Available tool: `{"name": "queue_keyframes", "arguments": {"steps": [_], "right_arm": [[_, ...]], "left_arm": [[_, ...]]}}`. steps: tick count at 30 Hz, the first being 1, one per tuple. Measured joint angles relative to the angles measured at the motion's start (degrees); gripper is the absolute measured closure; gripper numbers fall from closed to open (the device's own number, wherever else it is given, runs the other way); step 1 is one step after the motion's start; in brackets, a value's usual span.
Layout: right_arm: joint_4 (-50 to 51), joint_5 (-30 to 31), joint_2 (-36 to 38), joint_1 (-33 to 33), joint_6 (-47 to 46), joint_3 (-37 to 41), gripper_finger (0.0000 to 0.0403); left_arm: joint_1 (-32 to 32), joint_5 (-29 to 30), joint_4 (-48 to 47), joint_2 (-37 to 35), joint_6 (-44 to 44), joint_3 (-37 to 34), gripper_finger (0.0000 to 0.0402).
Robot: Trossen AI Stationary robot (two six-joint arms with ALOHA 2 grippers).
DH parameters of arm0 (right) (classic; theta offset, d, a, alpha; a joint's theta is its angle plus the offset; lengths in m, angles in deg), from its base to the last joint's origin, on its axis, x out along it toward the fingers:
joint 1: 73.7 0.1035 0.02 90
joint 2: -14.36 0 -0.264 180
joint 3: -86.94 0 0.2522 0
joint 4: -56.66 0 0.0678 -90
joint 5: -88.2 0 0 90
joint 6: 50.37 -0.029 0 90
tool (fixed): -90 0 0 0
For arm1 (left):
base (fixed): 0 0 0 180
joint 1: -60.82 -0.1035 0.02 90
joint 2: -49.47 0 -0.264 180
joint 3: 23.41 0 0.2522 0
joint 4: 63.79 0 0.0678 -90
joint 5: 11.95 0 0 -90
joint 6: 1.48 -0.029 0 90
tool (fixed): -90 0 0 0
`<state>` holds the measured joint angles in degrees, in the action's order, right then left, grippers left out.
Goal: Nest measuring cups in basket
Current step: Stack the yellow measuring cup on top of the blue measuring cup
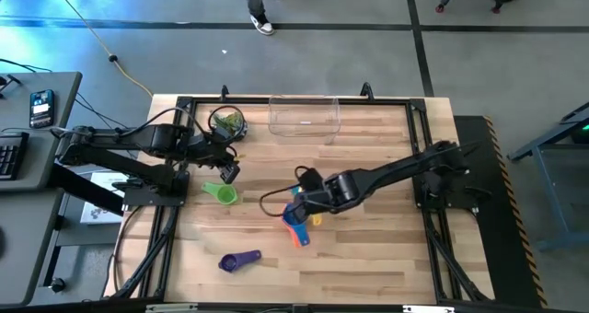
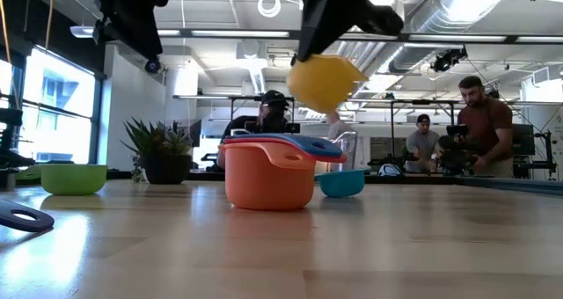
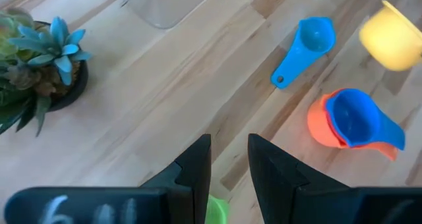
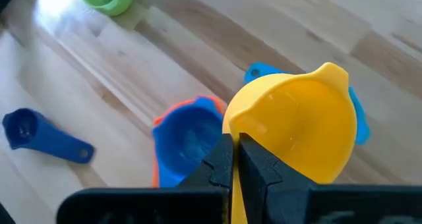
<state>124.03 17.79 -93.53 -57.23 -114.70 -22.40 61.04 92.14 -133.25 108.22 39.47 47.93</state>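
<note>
Right gripper (image 4: 232, 159) clamped, raised; left gripper (image 3: 229, 159) slightly parted

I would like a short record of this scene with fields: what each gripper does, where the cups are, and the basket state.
right gripper: shut on yellow cup, held in the air above the stack
left gripper: open, above green cup
stack: blue cup inside orange cup
loose cups: teal-blue cup, purple cup on table
basket: at far edge, no cups visible inside
</note>
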Motion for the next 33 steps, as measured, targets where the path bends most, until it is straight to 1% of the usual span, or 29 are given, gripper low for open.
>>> {"name": "queue_keyframes", "arguments": {"steps": [6, 10, 18, 26, 33], "right_arm": [[-0.4, -0.9, -5.4, 0.0, 2.5, -7.2, 0.0403], [-2.3, -3.4, -8.6, 0.2, 5.2, -9.6, 0.0403], [-2.9, -5.9, -11.7, 0.8, 2.9, -9.7, 0.0403], [-4.2, -8.0, -13.2, 1.0, 3.3, -9.6, 0.0403], [-4.1, -8.1, -14.0, 1.0, 3.4, -9.6, 0.0403]], "left_arm": [[-1.0, 0.0, -1.0, 0.0, -0.7, 0.0, 0.0312], [-1.8, 0.0, -1.1, 0.0, -1.6, 0.0, 0.0312], [-2.5, 0.0, -1.3, 0.0, -2.3, 0.0, 0.0312], [-2.5, 0.0, -1.4, 0.0, -3.2, 0.0, 0.0312], [-2.5, 0.0, -1.4, 0.0, -3.3, 0.0, 0.0312]]}}
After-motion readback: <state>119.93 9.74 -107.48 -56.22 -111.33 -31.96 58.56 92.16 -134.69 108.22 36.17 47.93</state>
